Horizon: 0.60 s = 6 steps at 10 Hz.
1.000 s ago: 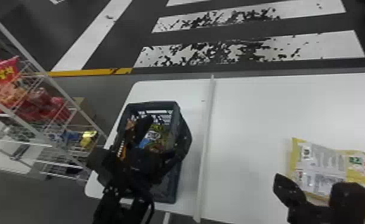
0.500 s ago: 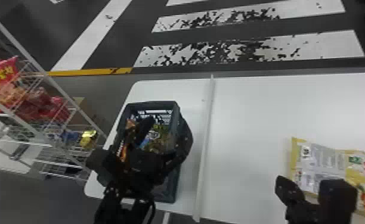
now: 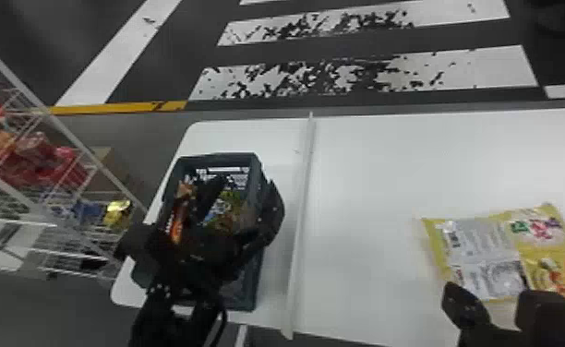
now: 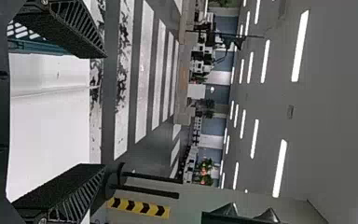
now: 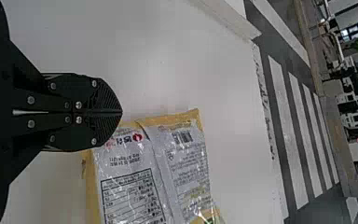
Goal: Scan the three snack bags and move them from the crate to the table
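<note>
Above the dark crate (image 3: 244, 290) at the left is my left gripper (image 3: 245, 187), its fingers spread. Inside the crate, partly covered by that arm, are an orange snack bag (image 3: 177, 226) and a green-yellow snack bag (image 3: 226, 210). The left wrist view has the left gripper (image 4: 86, 112) open with nothing between its fingers. A yellow snack bag (image 3: 484, 258) lies flat on the table, printed back up. My right gripper (image 3: 461, 302) is low by its near edge. In the right wrist view the right gripper (image 5: 121, 112) is shut, its tips overlapping the corner of the yellow bag (image 5: 182, 163).
A pale raised strip (image 3: 300, 221) crosses the white table (image 3: 378, 175) just right of the crate. On the far left stands a wire rack (image 3: 87, 157) holding red bags and other packets. Striped floor lies beyond the table.
The yellow bag has shifted left on the table and turned slightly. My right gripper has moved a little to the right. The left arm has hardly moved over the crate.
</note>
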Tool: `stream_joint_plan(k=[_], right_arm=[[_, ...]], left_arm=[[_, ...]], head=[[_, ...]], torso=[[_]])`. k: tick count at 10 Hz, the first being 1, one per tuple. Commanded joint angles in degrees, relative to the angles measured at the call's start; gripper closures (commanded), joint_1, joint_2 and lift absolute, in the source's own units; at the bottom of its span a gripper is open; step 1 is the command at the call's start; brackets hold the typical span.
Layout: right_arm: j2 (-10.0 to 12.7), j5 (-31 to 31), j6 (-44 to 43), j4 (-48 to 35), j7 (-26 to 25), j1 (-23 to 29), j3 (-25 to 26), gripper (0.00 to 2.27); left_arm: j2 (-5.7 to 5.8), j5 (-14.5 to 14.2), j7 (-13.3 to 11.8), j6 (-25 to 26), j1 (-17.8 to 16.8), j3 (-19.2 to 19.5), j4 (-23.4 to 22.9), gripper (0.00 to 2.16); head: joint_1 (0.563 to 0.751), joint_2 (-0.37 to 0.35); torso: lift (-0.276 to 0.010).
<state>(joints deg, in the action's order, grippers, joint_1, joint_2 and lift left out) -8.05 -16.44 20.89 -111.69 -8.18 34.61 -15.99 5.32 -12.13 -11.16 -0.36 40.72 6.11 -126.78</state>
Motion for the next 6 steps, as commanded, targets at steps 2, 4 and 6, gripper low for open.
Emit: stream_joint_plan(k=[2,4,6], right_arm=[[-0.2,-2.1,0.2,-2.7,-0.1,3.7,3.8,2.25],[-0.2,-3.9,3.7,-4.9,-1.0,4.9,7.4,2.25],[-0.1,-6.1,4.2,-5.2,-2.1,5.5,10.8,2.24]], left_arm=[[-0.04,0.0,0.0,0.5,-1.1,-0.6,0.7,0.03],[-0.04,0.2,0.0,0.5,-1.6,-1.3,1.5,0.03],[-0.04,0.2,0.0,0.5,-2.0,-1.3,1.6,0.03]], head=[[0.695,0.218],[0.695,0.167],[0.695,0.116]], torso=[[-0.062],[-0.062],[-0.062]])
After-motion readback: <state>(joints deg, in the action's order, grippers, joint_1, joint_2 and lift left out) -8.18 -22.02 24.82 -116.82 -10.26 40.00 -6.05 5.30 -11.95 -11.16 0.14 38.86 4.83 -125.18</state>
